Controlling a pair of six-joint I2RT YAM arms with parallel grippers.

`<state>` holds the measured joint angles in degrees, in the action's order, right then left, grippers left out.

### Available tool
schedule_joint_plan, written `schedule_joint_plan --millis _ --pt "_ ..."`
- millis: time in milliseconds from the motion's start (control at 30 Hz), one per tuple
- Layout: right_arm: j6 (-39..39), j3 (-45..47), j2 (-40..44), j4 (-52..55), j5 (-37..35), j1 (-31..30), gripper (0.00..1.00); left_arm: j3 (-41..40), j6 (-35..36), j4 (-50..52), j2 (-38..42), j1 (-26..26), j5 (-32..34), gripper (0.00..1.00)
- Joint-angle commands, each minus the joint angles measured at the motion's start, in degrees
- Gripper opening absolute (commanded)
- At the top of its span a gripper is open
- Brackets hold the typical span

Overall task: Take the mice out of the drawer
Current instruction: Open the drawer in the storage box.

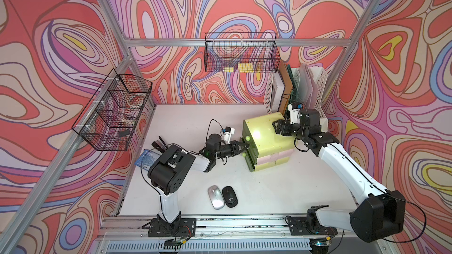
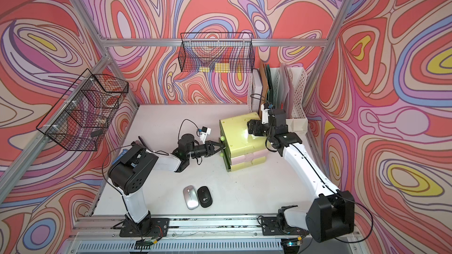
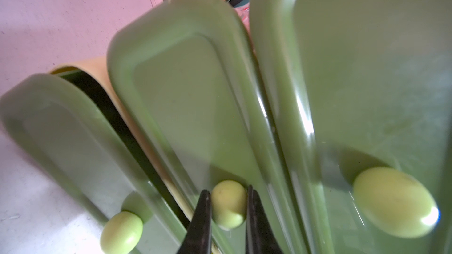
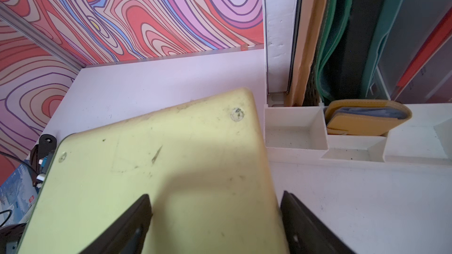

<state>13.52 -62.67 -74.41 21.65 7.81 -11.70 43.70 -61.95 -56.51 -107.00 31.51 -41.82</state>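
white and scuffed, the flat bench (image 1: 183,123) fills the floor of the cell. on its far right side stands a yellow-green plastic drawer cabinet (image 1: 266,134), its three glossy green fronts facing the left arm. the right end effector (image 4: 215,195) hangs wide over the cabinet's top, one finger above the lid and the other past its edge; whether it presses down i cannot tell. the left end effector (image 3: 228,189) is at the middle drawer front (image 3: 190,98), narrowed right down, with a black finger (image 3: 200,221) tight against each side of that drawer's round pale green knob (image 3: 228,204). the drawer front nearest the bench (image 3: 61,142) stands off the body with a dark gap behind it; its inside is hidden. well in front of the cabinet, near the bench's front edge, a shiny silver oval mouse (image 1: 216,197) and a matte black oval mouse (image 1: 230,196) lie side by side, just about touching.
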Motion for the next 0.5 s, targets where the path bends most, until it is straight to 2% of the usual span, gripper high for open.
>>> schedule_joint_plan --millis 0,467 --pt "0.6 1.1 -1.6 2.9 1.7 -0.7 0.87 -0.7 0.3 -3.1 0.5 0.9 0.3 0.03" --pt "0.5 1.2 -1.6 2.8 1.6 -0.7 0.87 -8.5 2.8 -0.4 6.6 0.1 2.4 0.02"
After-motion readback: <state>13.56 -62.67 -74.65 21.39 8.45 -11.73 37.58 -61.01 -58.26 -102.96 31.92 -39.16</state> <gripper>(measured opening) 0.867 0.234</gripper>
